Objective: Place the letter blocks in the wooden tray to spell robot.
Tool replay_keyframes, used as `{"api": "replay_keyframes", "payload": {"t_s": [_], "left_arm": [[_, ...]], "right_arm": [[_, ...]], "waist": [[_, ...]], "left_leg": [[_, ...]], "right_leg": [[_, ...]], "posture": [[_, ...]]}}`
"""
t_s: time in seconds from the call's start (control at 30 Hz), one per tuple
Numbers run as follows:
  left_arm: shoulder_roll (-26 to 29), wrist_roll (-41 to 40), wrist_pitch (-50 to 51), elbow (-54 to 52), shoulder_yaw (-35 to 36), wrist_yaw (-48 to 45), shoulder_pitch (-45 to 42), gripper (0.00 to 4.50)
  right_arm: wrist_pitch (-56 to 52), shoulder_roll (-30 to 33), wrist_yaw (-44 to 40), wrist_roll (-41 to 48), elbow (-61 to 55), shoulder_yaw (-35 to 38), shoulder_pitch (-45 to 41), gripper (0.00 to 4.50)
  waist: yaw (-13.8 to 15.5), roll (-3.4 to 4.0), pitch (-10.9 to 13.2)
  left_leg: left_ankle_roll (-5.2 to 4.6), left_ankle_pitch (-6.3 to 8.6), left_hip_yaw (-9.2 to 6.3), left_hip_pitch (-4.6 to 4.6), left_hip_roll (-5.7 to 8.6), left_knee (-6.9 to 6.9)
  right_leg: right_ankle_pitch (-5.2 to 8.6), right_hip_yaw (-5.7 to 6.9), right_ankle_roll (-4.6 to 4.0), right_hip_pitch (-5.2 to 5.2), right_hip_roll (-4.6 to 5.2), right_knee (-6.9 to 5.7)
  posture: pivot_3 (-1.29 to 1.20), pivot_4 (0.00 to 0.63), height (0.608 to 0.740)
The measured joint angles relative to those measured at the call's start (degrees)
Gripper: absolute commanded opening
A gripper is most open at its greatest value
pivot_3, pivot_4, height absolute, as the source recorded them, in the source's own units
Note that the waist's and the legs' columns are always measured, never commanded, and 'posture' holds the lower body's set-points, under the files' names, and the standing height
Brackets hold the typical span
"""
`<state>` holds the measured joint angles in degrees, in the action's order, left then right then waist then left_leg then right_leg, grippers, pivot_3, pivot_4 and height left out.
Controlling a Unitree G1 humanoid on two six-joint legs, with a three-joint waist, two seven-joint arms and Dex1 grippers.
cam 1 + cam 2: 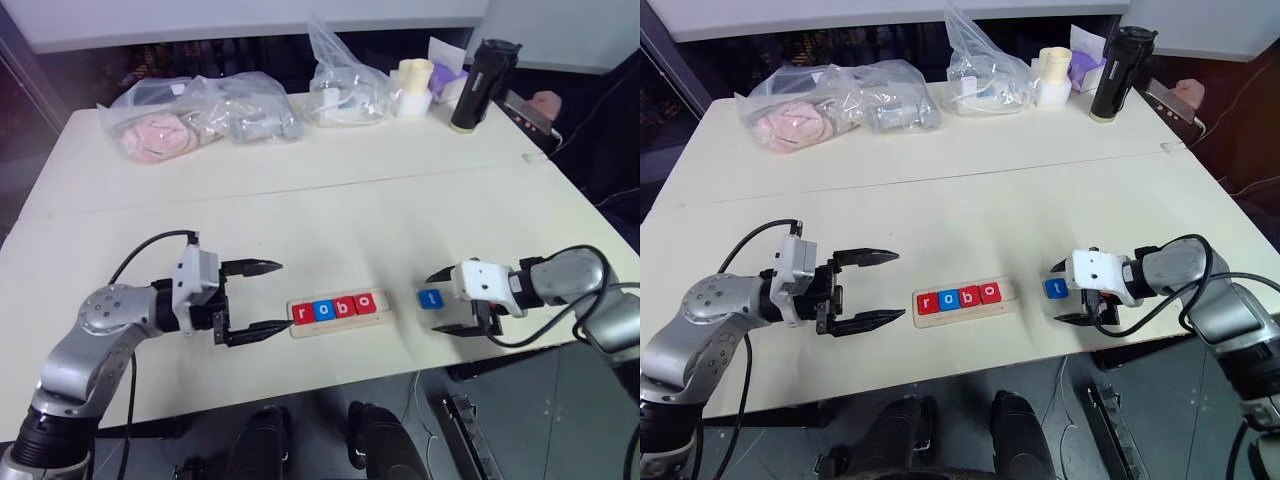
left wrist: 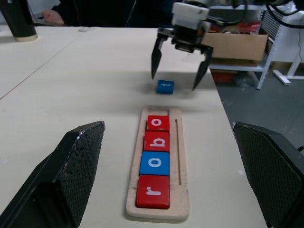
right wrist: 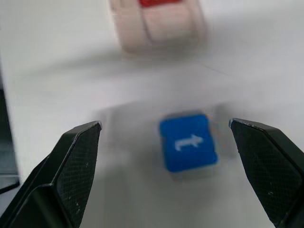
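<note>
Four letters placed, one left.
Your wooden tray (image 1: pixel 340 325) reads "robo"; the blue t block (image 1: pixel 430 298) lies beside it, between the open right gripper (image 1: pixel 447 302); the left gripper (image 1: pixel 262 298) is open too.

You can read four white lowercase letters in the wooden tray (image 1: pixel 385 316): "r" on a red block (image 1: pixel 304 313), "o" on a blue block (image 1: pixel 325 310), "b" on a red block (image 1: pixel 345 307) and "o" on a red block (image 1: pixel 365 302). Just beside the tray, a loose blue block (image 1: pixel 430 298) on the table (image 1: pixel 330 215) reads "t".
</note>
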<state>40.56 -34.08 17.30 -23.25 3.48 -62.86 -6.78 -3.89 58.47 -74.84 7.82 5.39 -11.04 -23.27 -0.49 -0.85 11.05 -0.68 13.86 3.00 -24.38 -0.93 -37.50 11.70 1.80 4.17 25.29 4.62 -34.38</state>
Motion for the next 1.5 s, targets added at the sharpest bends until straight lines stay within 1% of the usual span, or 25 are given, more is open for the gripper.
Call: {"api": "replay_keyframes", "payload": {"t_s": [0.13,0.27,0.5,0.77,0.9,0.93,1.0,1.03,1.07,1.23,1.4,1.5], "left_arm": [[0.0,0.0,0.0,0.0,0.0,0.3,0.0,4.5],[0.1,0.2,0.0,0.0,0.0,0.4,0.0,4.5],[0.2,0.6,-0.1,0.0,0.0,0.3,-0.2,4.5],[0.3,0.7,-0.1,0.0,-0.1,0.3,-0.3,4.5],[0.3,0.8,-0.1,0.0,-0.2,0.4,-0.6,4.5],[0.3,0.8,-0.1,0.0,-0.2,0.4,-0.6,4.5],[0.3,0.9,-0.1,0.0,-0.3,0.4,-0.6,4.5],[0.2,0.9,-0.1,0.0,-0.4,0.4,-0.6,4.5],[0.2,0.9,-0.1,0.0,-0.4,0.4,-0.6,4.5],[0.1,0.9,-0.1,0.0,-0.5,0.4,-0.6,4.5],[0.0,0.9,-0.1,0.0,-0.5,0.4,-0.5,4.5],[0.0,0.9,-0.1,0.0,-0.5,0.3,-0.5,4.5]], "right_arm": [[1.6,-0.6,-3.7,-0.8,5.4,-0.9,-2.5,4.45],[2.6,-2.2,-5.8,-1.4,8.8,-2.0,-3.0,4.45],[2.8,-5.1,-6.6,-2.0,14.4,-1.9,-6.1,4.45],[2.9,-6.4,-6.6,-2.6,15.3,-1.9,-7.1,4.45],[3.2,-6.9,-6.8,-3.1,15.8,-1.9,-7.6,3.41],[3.3,-7.0,-7.0,-3.1,16.1,-1.9,-7.6,2.82],[3.3,-7.0,-7.1,-3.1,16.2,-1.9,-7.8,1.86],[3.2,-7.1,-7.1,-3.1,16.2,-1.9,-7.9,1.25],[3.0,-7.1,-7.2,-3.1,16.2,-1.9,-8.1,1.13],[0.3,-7.4,-7.8,-2.9,13.6,-1.9,-8.6,1.13],[-5.4,-9.4,-8.5,-1.3,6.9,-1.9,-11.1,1.13],[-6.6,-10.9,-8.7,-1.3,5.7,-2.4,-11.7,1.13]], "waist": [[0.1,0.0,0.0],[0.0,0.0,0.0],[-0.1,0.0,0.0],[-0.1,0.01,0.0],[-0.1,0.01,0.0],[-0.1,0.01,0.0],[-0.1,0.0,0.0],[-0.1,0.01,0.0],[-0.1,0.01,0.0],[-0.1,0.01,0.0],[-0.1,0.01,0.0],[0.1,0.01,0.0]], "left_leg": [[0.0,0.0,0.02,-0.01,0.02,0.0],[0.0,0.0,0.02,0.0,0.02,-0.06],[0.0,0.0,-0.01,0.03,0.0,-0.64],[0.01,-0.01,-0.03,0.08,-0.01,-0.69],[0.01,-0.01,-0.02,0.07,0.0,-0.69],[0.01,-0.01,-0.02,0.08,0.0,-0.69],[0.01,-0.01,-0.02,0.08,0.0,-0.7],[0.01,-0.01,-0.02,0.08,0.0,-0.7],[0.01,-0.01,-0.02,0.08,0.0,-0.7],[0.01,-0.01,-0.02,0.08,-0.01,-0.69],[0.01,-0.01,-0.04,0.08,-0.01,-0.69],[0.01,-0.01,-0.04,0.07,0.0,-0.69]], "right_leg": [[0.0,0.0,0.0,-0.03,0.03,0.02],[-0.01,0.0,0.01,-0.03,0.01,-0.06],[0.0,-0.02,0.0,-0.05,0.05,-0.59],[-0.01,-0.03,-0.03,-0.05,0.05,-0.76],[-0.01,-0.03,-0.03,-0.05,0.05,-0.76],[-0.01,-0.03,-0.03,-0.05,0.05,-0.76],[-0.02,-0.03,-0.03,-0.06,0.05,-0.77],[-0.02,-0.03,-0.03,-0.06,0.05,-0.77],[-0.02,-0.03,-0.03,-0.05,0.05,-0.77],[-0.02,-0.03,-0.03,-0.04,0.04,-0.79],[-0.02,-0.03,-0.03,-0.02,0.03,-0.84],[-0.01,-0.03,-0.03,-0.04,0.05,-0.81]], "posture": [[0.0,0.15,0.74],[0.0,0.15,0.74],[0.0,0.15,0.74],[0.0,0.15,0.74],[0.0,0.15,0.74],[0.0,0.15,0.74],[0.0,0.15,0.74],[0.0,0.15,0.74],[0.0,0.15,0.74],[0.0,0.15,0.74],[0.0,0.15,0.74],[0.0,0.15,0.74]]}}
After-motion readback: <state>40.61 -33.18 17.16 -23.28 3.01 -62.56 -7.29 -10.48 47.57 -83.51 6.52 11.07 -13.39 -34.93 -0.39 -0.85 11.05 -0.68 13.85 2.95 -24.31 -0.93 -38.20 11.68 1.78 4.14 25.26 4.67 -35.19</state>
